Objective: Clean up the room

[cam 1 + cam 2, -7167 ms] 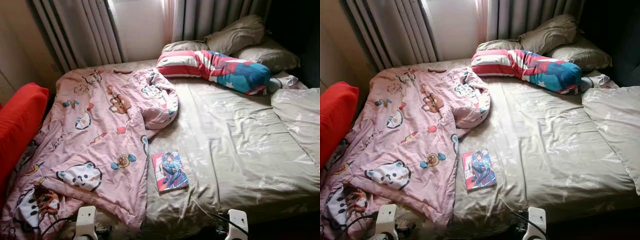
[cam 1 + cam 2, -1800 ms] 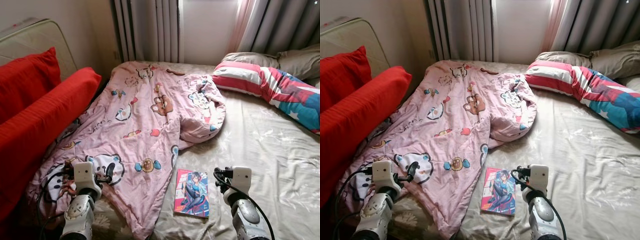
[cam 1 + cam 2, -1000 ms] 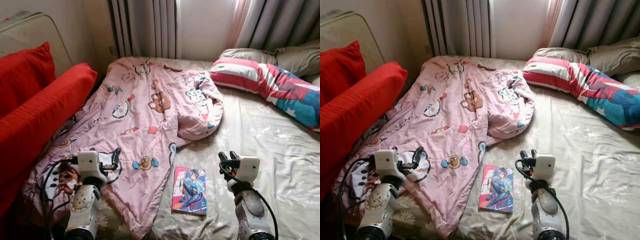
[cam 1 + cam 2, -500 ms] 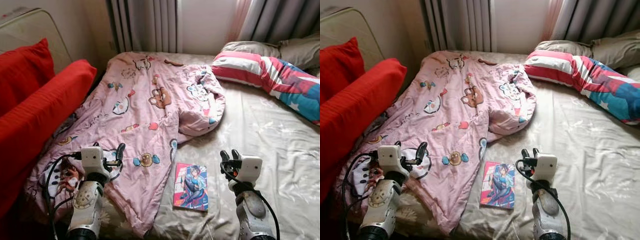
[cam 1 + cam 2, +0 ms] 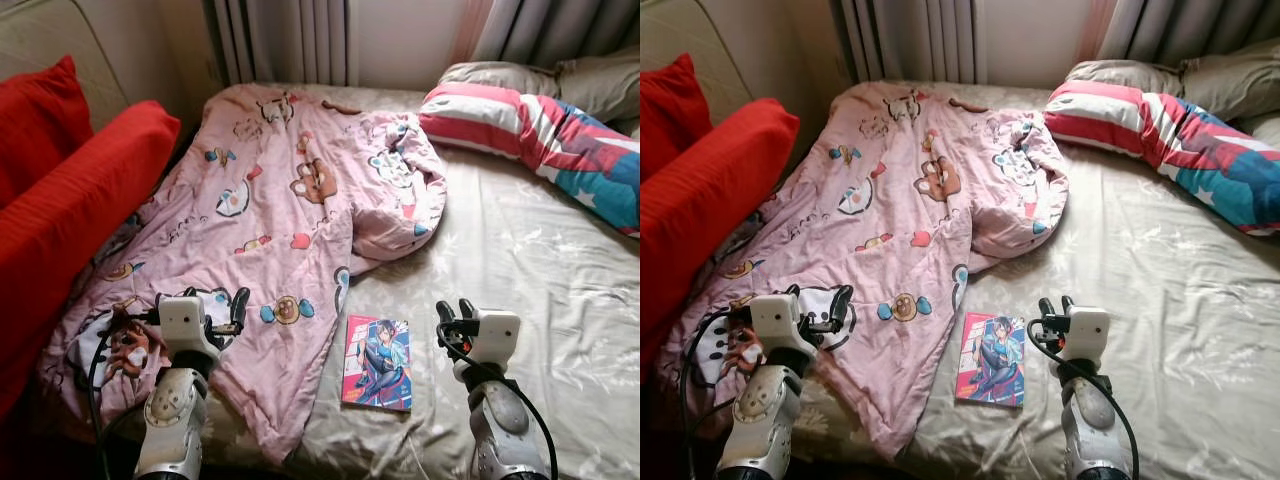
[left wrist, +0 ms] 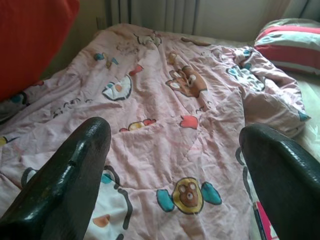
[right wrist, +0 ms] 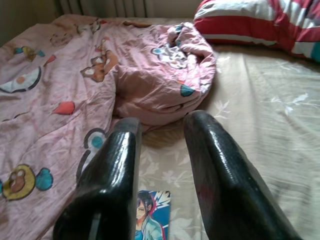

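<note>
A pink cartoon-print blanket (image 5: 280, 200) lies crumpled over the left half of the bed. A comic book (image 5: 377, 362) with a colourful cover lies flat on the beige sheet (image 5: 520, 250), just off the blanket's right edge. My left gripper (image 5: 215, 303) hovers over the blanket's near corner, fingers spread wide and empty; the left wrist view looks along them (image 6: 80, 165) over the blanket. My right gripper (image 5: 454, 312) hangs just right of the book, fingers (image 7: 115, 165) a narrow gap apart with nothing between them.
Two red cushions (image 5: 70, 200) lean along the left side of the bed. A red, white and blue striped pillow (image 5: 530, 130) and beige pillows (image 5: 520, 80) lie at the head. Curtains (image 5: 290, 40) hang behind. The right half of the sheet is bare.
The camera has turned toward the left of the bed and dipped. Both arms have risen into view. Over the last second they barely move.
</note>
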### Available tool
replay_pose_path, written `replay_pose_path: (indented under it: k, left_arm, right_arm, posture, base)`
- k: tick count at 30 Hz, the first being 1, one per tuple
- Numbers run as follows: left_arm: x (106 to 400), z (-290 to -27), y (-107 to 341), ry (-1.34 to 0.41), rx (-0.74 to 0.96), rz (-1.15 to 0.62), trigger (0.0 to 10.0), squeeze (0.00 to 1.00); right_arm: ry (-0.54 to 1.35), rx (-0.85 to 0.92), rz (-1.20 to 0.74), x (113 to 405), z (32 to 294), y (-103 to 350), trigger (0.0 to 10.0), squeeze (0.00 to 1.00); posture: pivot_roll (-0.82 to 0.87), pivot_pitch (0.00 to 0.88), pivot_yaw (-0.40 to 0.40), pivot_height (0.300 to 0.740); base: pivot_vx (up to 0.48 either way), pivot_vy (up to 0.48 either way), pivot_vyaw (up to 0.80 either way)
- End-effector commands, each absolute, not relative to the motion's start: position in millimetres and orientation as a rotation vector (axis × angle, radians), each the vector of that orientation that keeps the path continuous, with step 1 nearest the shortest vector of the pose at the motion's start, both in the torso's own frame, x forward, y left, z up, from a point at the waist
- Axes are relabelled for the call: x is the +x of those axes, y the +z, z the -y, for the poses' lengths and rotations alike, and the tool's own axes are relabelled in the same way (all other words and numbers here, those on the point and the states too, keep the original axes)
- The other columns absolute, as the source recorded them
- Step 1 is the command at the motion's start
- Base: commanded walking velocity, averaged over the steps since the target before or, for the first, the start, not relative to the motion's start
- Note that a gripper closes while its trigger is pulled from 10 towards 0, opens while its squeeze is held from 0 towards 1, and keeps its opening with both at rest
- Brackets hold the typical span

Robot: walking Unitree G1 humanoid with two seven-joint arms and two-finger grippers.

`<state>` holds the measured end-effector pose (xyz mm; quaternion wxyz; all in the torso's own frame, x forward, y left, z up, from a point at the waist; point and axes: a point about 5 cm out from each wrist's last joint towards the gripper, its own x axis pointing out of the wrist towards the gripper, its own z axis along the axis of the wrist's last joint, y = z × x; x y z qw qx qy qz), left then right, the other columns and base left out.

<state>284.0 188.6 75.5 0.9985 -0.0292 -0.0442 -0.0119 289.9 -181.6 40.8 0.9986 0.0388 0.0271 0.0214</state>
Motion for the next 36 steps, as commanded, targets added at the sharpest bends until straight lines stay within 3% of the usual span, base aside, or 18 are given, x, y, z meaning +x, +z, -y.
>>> replay_pose_path:
  k: [1, 9, 26, 36]
  left_arm:
    - [280, -190, 72, -0.022, -0.063, 0.067, 10.0, 0.00]
    - [278, -186, 74, -0.033, -0.068, 0.052, 10.0, 0.00]
    - [270, -181, 72, -0.047, -0.073, 0.018, 10.0, 0.00]
    - [270, -180, 73, -0.052, -0.073, 0.006, 10.0, 0.00]
  right_arm:
    - [0.046, 0.075, -0.053, 290, 180, 42, 10.0, 0.00]
    - [0.058, 0.072, -0.064, 285, 175, 41, 10.0, 0.00]
    - [0.078, 0.068, -0.094, 279, 168, 38, 10.0, 0.00]
    - [0.086, 0.074, -0.095, 277, 166, 38, 10.0, 0.00]
  posture:
    - [-0.02, 0.186, 0.023, 0.725]
    - [-0.03, 0.201, 0.022, 0.690]
    - [-0.02, 0.200, 0.026, 0.690]
    - [-0.02, 0.206, 0.026, 0.640]
  base:
    - [0.000, 0.000, 0.00]
    - [0.000, 0.000, 0.00]
    - [0.000, 0.000, 0.00]
    - [0.000, 0.000, 0.00]
